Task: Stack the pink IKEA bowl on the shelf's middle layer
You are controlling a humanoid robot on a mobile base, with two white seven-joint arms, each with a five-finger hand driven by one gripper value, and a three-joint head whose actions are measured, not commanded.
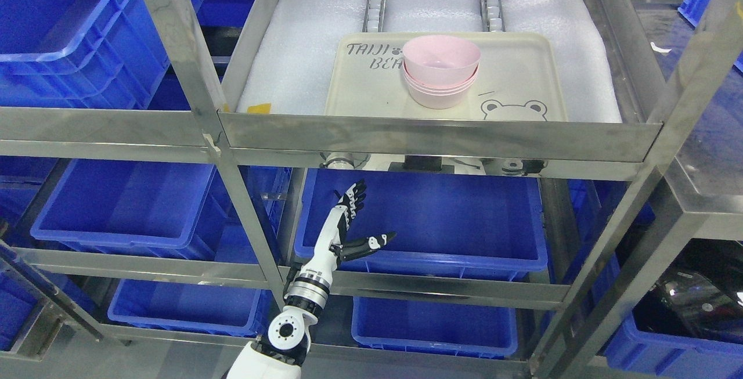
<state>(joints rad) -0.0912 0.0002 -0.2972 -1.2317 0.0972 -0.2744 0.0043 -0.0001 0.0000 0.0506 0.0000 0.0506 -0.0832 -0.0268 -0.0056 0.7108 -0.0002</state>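
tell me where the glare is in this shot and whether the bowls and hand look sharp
Head view: glare streaks the steel shelf rail and the upright post on the right; the pink bowls on the tray are evenly lit and sharp; the left hand is crisp, fingers spread; the lower right corner falls dark.

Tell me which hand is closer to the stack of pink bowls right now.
Left. The left hand is open below the shelf edge, lower and to the left of the pink bowls on the tray. The right hand isn't in view.
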